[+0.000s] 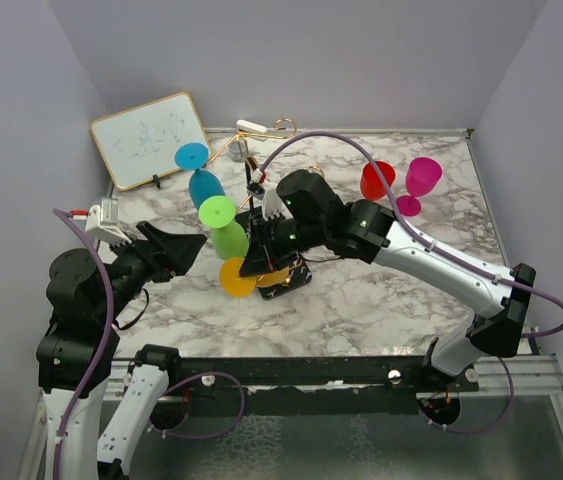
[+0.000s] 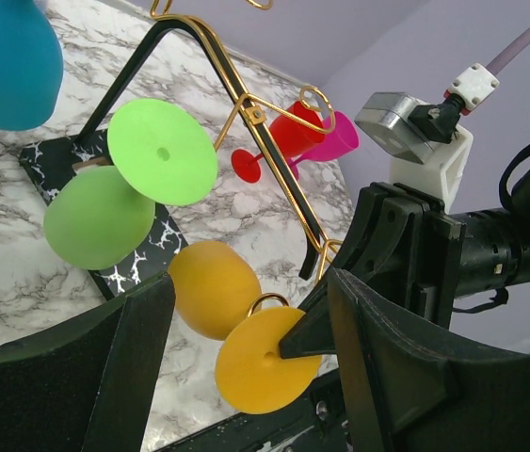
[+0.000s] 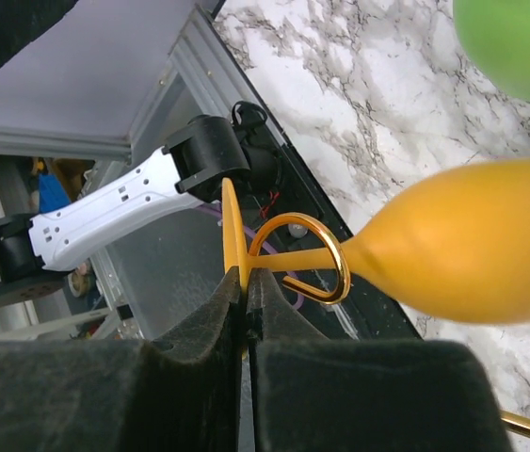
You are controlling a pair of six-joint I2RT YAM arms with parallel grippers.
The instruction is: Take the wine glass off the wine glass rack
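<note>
Right pincer (image 3: 246, 282) is pressed together on the thin foot disc of the orange wine glass (image 3: 472, 250), pinching its edge. The glass hangs tilted, its stem through a gold loop of the wine glass rack (image 3: 295, 219) just beyond the fingertips, bowl off to that pincer's right. Left pincer (image 2: 246, 311) is spread wide and holds nothing, with the orange glass just ahead between its fingers. Green glass (image 2: 95, 217) hangs further out above the marble bench (image 1: 391, 290).
</note>
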